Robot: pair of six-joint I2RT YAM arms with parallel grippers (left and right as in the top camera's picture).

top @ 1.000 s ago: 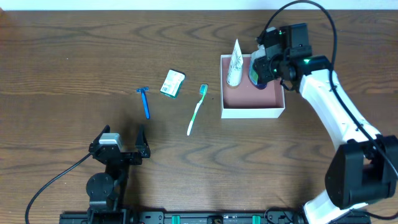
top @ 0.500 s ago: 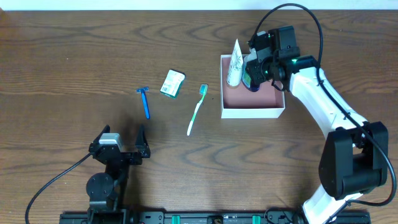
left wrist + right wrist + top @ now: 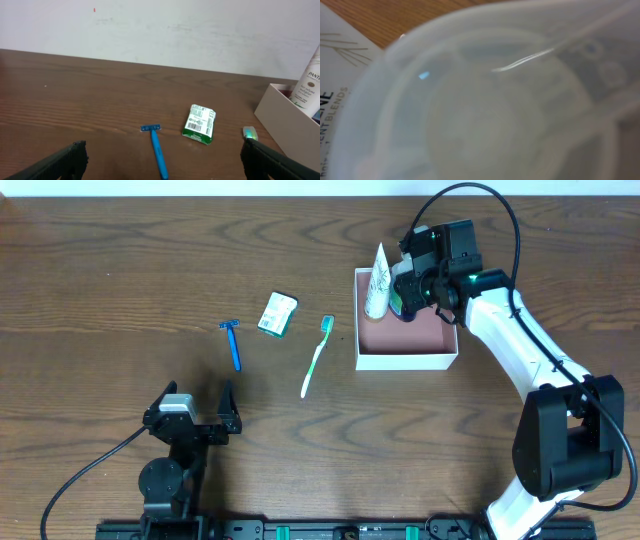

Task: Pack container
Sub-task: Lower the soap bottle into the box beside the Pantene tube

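The container (image 3: 405,361), a white box with a pink floor, stands right of centre. A white tube (image 3: 378,280) leans upright in its far left corner and shows at the left of the right wrist view (image 3: 332,105). My right gripper (image 3: 404,292) hangs over the box's far side next to the tube, shut on a dark blue bottle (image 3: 400,307). The bottle's translucent end (image 3: 485,110) fills the right wrist view and hides the fingers. My left gripper (image 3: 198,408) rests open near the front edge, nothing between its fingers (image 3: 70,152).
On the table left of the box lie a green toothbrush (image 3: 317,357), a green and white packet (image 3: 278,313) and a blue razor (image 3: 233,345). The left wrist view shows the razor (image 3: 157,152), the packet (image 3: 201,122) and the box wall (image 3: 290,120).
My right gripper has carried the blue bottle slightly leftward, ending close beside the white tube. The left arm has not moved.
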